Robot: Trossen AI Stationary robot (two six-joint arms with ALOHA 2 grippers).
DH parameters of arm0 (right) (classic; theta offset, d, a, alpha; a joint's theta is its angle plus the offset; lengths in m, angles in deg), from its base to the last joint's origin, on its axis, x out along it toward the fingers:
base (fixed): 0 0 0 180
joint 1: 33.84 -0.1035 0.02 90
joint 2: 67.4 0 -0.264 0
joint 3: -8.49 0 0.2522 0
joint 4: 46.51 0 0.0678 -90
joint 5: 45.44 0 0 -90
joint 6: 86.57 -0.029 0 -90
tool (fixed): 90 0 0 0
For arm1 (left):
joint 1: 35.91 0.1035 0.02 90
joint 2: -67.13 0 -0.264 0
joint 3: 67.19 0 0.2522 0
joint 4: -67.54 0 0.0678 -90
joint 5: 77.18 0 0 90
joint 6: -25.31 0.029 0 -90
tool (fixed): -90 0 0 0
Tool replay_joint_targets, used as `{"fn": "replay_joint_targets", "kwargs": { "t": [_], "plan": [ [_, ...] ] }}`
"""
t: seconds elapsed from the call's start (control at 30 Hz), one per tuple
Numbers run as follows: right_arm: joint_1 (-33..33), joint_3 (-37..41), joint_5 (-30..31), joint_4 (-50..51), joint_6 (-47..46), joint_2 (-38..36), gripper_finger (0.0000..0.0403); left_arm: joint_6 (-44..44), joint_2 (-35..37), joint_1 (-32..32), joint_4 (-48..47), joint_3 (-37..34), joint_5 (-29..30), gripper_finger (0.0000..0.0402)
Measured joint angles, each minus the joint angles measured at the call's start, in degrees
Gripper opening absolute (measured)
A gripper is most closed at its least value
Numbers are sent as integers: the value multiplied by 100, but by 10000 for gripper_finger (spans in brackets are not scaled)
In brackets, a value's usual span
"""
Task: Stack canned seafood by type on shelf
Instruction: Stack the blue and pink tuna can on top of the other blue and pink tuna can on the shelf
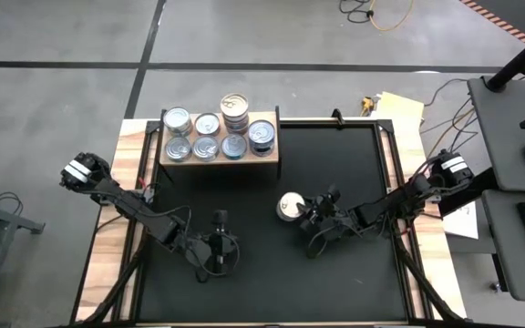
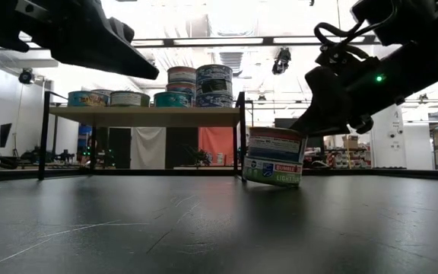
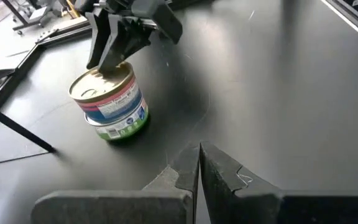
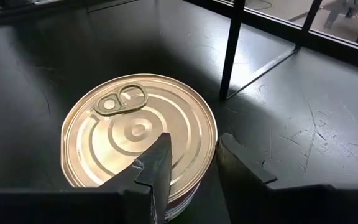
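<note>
Right gripper sits at the tabletop centre-right, on the rim of a gold-topped can stack: two cans, slightly tilted in the low view. In the right wrist view one finger lies over the gold lid, the other finger just outside the rim, so the jaws are narrowly apart astride the can's edge, pinching it; lower can's label reads green and blue. Left gripper hangs over the near centre-left tabletop, fingers pressed together, holding nothing. Shelf stands at the far left of the tabletop, with the other cans on top: silver-topped ones in two rows, a taller gold-topped stack at the far side. Loose can stack is well apart from the shelf, nearer and to its right.
</note>
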Motion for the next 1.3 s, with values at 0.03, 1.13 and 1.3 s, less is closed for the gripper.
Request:
{"fn": "replay_joint_targets", "kwargs": {
  "t": [0.03,1.13,1.3],
  "plan": [
    [-2,-7,-1,2,2,39,113,-3,0,0,21,-2,0,0],
    [-510,7,190,-313,-43,563,55,-231,-1366,287,2301,-48,-49,0],
    [-580,-17,97,-424,-159,644,45,-217,-1491,315,2357,-8,-28,0]
  ]
}}
